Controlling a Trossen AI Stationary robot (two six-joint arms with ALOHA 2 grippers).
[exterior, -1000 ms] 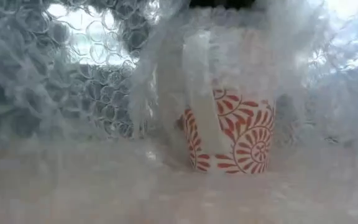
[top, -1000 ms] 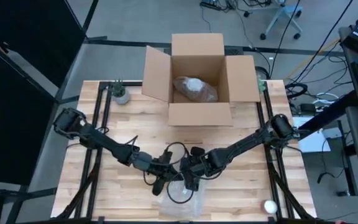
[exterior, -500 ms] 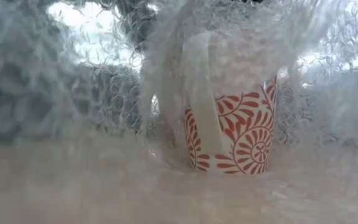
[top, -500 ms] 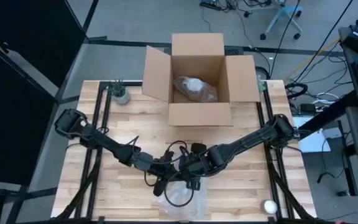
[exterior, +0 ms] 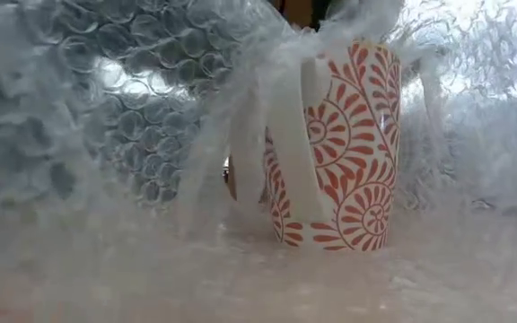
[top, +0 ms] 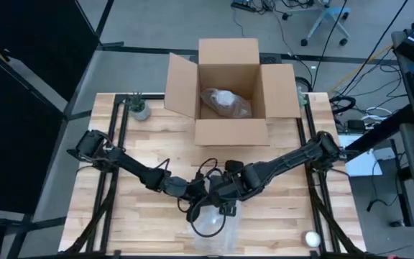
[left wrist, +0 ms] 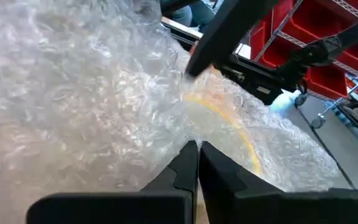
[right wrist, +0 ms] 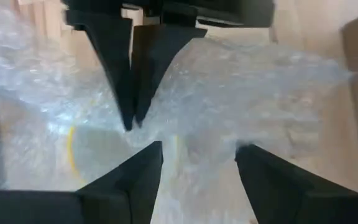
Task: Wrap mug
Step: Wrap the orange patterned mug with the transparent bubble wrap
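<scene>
High view: you see both arms meet at the bench [top: 121,216] front-centre, over a sheet of bubble wrap [top: 210,226]. The left gripper [top: 195,210] and right gripper [top: 225,206] sit just beside each other at the sheet's far edge. An open cardboard box [top: 228,90] stands well apart at the back with a wrapped bundle [top: 225,103] inside. The mug is hard to make out from here.

Low view: this gives you what the overhead cannot. The mug [exterior: 335,148] stands upright on the wrap, orange pattern and handle facing the camera, with bubble wrap [exterior: 133,117] raised behind and beside it but its front face bare. No gripper shows here.

Left wrist view: the left fingers [left wrist: 185,168] are together, pinching the bubble wrap [left wrist: 92,93] at its edge. The mug's rim shows faintly through the plastic.

Right wrist view: the right fingers [right wrist: 145,171] are apart, holding nothing, just over the wrap. The left arm's pressed-together fingers show opposite.

Step in hand: you look to be mid-fold, drawing the sheet over the mug.

Next move: carry the pinched edge across the bare front, and have the right gripper pin or take a second edge so the mug doesn't tip.
</scene>
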